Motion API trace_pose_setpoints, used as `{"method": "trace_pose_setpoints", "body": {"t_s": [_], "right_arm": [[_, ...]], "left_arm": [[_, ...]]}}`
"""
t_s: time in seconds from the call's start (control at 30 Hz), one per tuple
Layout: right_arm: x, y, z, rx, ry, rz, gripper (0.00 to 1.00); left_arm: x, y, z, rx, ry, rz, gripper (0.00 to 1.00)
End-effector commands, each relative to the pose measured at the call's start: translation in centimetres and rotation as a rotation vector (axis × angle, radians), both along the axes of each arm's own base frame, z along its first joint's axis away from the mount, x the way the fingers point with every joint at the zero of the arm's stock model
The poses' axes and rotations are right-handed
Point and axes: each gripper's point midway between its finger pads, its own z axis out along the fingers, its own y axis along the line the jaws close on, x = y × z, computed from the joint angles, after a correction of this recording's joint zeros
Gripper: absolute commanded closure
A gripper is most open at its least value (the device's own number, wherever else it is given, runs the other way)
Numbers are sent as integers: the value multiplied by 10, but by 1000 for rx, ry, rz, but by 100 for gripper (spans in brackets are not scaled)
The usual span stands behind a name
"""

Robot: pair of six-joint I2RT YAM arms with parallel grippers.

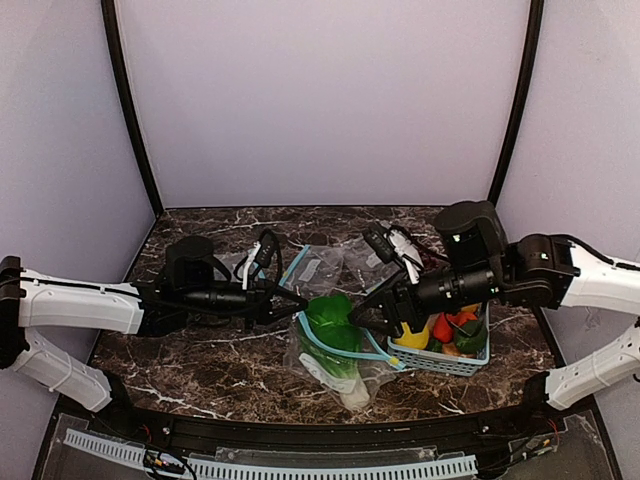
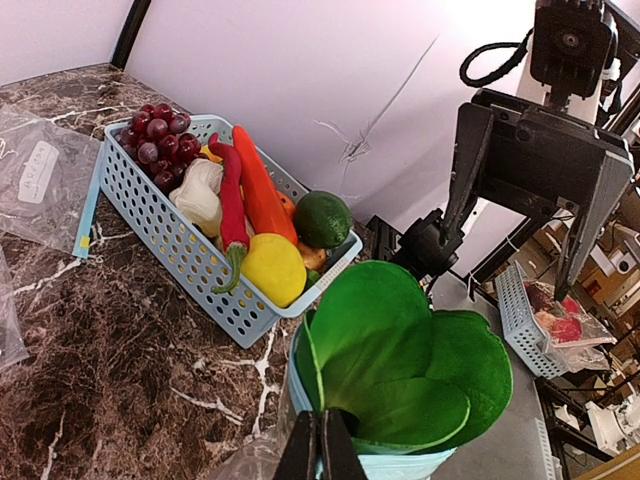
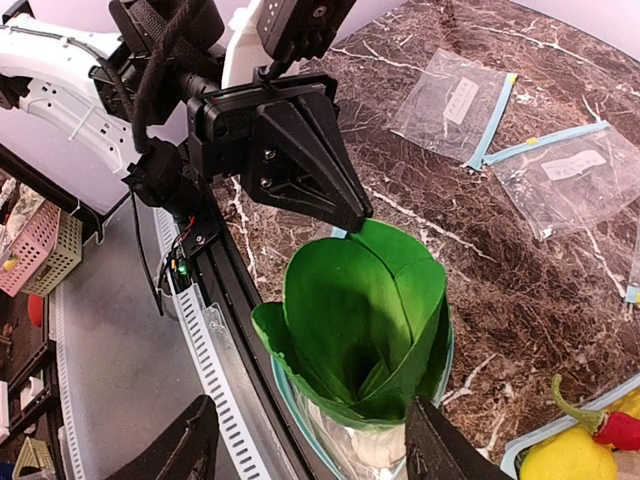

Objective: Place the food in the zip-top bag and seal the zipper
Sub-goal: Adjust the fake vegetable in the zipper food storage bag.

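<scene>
Leaves, big and green, poke up between my two claws. They belong to the leafy vegetable [image 2: 400, 360]. It sits in the mouth of the zip-top bag [image 1: 296, 352], with its white stalk inside the clear plastic. My left claw [image 2: 322, 440] is pressed together, pinching the light-blue zipper [image 2: 395, 466] at the bag's edge, right beside the leaves. My right claw [image 2: 508, 262] is spread wide, with its fingers pointing toward the leaves. I cannot tell if it touches them.

The blue basket [image 2: 170, 240] stands just beside the bag on the dark stone surface [image 2: 120, 380]. In it I count one bunch of grapes [image 2: 160, 135], one white garlic [image 2: 200, 195], one red pepper [image 2: 232, 205], one orange carrot [image 2: 262, 190], one lime [image 2: 322, 218] and one lemon [image 2: 272, 268]. The carrot lies beside the pepper.

Farther back, smaller bags lie flat on the surface. From my right wrist I count two whole ones, a first small bag [image 3: 460, 100] and a second small bag [image 3: 570, 175]. Each has one white label and one blue strip.
</scene>
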Motion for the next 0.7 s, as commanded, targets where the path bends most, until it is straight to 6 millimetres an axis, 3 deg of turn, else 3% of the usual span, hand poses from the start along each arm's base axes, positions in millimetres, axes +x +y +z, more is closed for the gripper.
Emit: {"method": "trace_pose_setpoints", "body": {"t_s": [0.0, 0.4, 0.67], "right_arm": [[-1, 8, -11, -20, 3, 0, 40], [11, 47, -43, -123, -28, 12, 68], [19, 63, -72, -191, -6, 1, 78]], "left_arm": [[-5, 3, 5, -13, -20, -14, 99], [-9, 3, 7, -23, -22, -37, 99], [-14, -1, 10, -34, -21, -75, 99]]}}
